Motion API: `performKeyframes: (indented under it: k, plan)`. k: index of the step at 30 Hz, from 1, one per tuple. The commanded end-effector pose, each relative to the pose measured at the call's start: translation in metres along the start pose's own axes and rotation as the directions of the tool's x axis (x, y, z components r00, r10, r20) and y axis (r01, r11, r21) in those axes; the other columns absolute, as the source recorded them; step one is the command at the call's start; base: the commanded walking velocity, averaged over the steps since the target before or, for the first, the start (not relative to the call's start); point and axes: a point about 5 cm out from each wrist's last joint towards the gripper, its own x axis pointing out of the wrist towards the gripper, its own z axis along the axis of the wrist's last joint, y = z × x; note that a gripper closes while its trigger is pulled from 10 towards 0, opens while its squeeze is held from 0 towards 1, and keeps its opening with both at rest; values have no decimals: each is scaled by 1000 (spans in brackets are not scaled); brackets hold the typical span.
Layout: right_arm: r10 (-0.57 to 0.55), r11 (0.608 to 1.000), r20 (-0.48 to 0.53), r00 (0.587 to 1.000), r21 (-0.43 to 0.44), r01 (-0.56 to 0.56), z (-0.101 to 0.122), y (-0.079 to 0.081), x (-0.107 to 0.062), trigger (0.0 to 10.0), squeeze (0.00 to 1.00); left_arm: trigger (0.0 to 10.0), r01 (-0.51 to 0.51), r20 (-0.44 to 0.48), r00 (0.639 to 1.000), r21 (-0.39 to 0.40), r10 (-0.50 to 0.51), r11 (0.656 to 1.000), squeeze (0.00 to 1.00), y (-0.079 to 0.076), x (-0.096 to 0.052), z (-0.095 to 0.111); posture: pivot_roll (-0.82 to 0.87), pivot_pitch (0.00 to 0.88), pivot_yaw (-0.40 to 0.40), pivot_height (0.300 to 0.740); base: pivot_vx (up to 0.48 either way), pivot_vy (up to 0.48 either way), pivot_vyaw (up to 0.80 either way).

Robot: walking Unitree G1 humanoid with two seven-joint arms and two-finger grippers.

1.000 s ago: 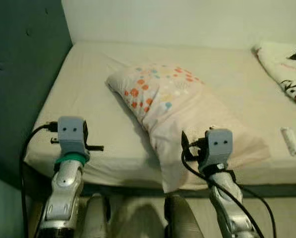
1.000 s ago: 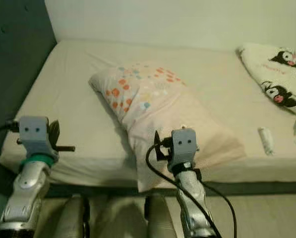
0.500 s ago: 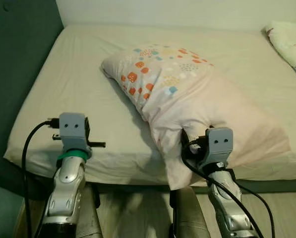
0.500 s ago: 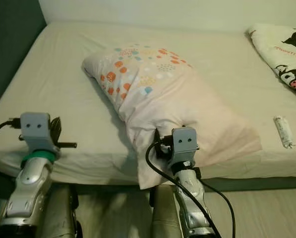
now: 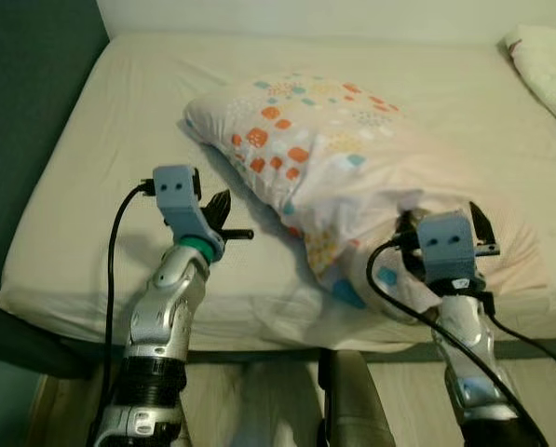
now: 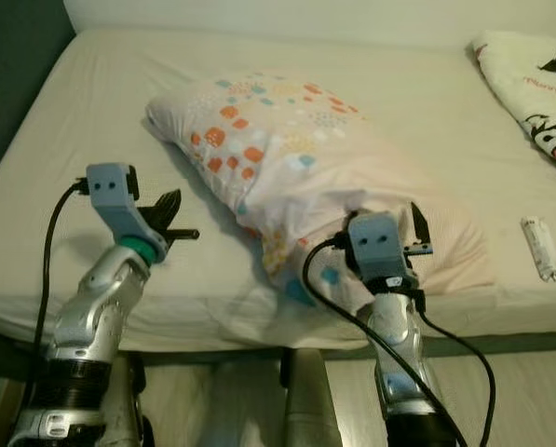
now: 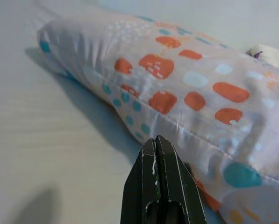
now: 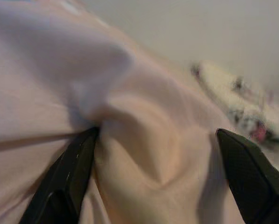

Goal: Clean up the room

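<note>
A pale pink pillow (image 5: 352, 149) with orange and blue dots lies askew across the cream mattress (image 5: 110, 140), one end near the front edge. My left gripper (image 5: 248, 235) is shut and empty; its tip hovers just beside the pillow's left flank, and in the left wrist view that gripper (image 7: 154, 141) points at the pillow's seam (image 7: 176, 126). My right gripper (image 5: 440, 218) is open and pressed into the pillow's near end. In the right wrist view the fingers (image 8: 71, 168) stand wide apart with bunched pillow fabric (image 8: 144, 140) between them.
A white blanket (image 6: 534, 79) with black cartoon prints lies at the bed's far right. A small white tube (image 6: 540, 248) rests near the right front edge. A dark teal padded wall (image 5: 26, 84) borders the bed on the left. Pale floor (image 6: 231, 400) shows below the mattress edge.
The pillow's corner that hung over the bed edge now lies up on the mattress. My right gripper moved right and forward into the pillow. My left arm lowered and swung in toward the pillow.
</note>
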Motion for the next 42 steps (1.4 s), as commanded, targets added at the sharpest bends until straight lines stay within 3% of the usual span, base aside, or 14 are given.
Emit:
performKeyframes:
  k: [1, 8, 11, 12, 13, 14, 15, 16, 18, 24, 31, 32, 39, 42]
  plan:
    - [8, 982, -185, 983, 188, 27, -29, -1, -1, 10000, 0, 10000, -1, -30, 1000, 28, 1, 1000, 0, 0, 0, -7, -75, 72, 12, 546, 0, 0, 0]
    - [127, 931, -273, 954, 366, -20, -40, 16, 3, 10000, 0, 10000, -16, -31, 999, 42, 17, 999, 0, 3, -4, -6, -51, 89, 16, 546, 0, 0, 0]
    - [227, 883, -333, 915, 467, -49, -46, 28, 5, 10000, 0, 10000, -32, -36, 999, 46, 34, 998, 0, 8, -8, -5, -36, 98, 14, 546, 0, 0, 0]
    - [265, 867, -350, 899, 495, -63, -48, 32, 6, 8941, 0, 10000, -42, -37, 998, 47, 44, 998, 0, 10, -9, -5, -31, 100, 12, 546, 0, 0, 0]
    - [291, 862, -364, 885, 502, -77, -49, 34, 8, 5176, 0, 10000, -51, -38, 998, 48, 53, 998, 0, 13, -11, -5, -26, 102, 11, 546, 0, 0, 0]
    - [291, 862, -364, 885, 502, -77, -49, 34, 8, 5176, 0, 10000, -51, -38, 998, 48, 53, 998, 0, 13, -11, -5, -26, 102, 11, 546, 0, 0, 0]
    - [306, 854, -375, 875, 515, -78, -50, 35, 10, 1373, 0, 10000, -58, -39, 997, 49, 60, 997, 0, 15, -13, -5, -21, 103, 8, 546, 0, 0, 0]
    - [323, 838, -381, 866, 540, -74, -50, 34, 12, 0, 0, 10000, -66, -40, 997, 49, 68, 997, 0, 17, -14, -5, -16, 105, 5, 546, 0, 0, 0]
    - [337, 824, -384, 860, 563, -71, -51, 35, 13, 0, 0, 10000, -70, -41, 997, 48, 72, 996, 0, 18, -15, -5, -14, 105, 4, 546, 0, 0, 0]
    - [464, 694, -361, 809, 715, -79, -50, 40, 19, 0, 0, 10000, -85, -40, 995, 53, 87, 995, 0, 19, -16, -6, -12, 106, -2, 546, 0, 0, 0]
    - [539, 637, -325, 777, 760, -124, -47, 42, 19, 0, 0, 10000, -91, -41, 995, 52, 93, 994, 0, 19, -17, -6, -18, 104, -9, 546, 0, 0, 0]
    - [611, 562, -267, 746, 810, -170, -41, 45, 20, 0, 0, 10000, -99, -41, 994, 51, 101, 994, 0, 19, -17, -6, -22, 103, -12, 546, 0, 0, 0]
    - [688, 502, -235, 687, 838, -216, -40, 51, 15, 0, 0, 10000, -107, -42, 993, 50, 109, 993, 0, 19, -17, -6, -23, 104, -16, 546, 0, 0, 0]
    - [731, 445, -216, 647, 870, -212, -41, 57, 10, 0, 0, 10000, -118, -39, 992, 51, 120, 992, 0, 21, -17, -6, -18, 105, -21, 546, 0, 0, 0]
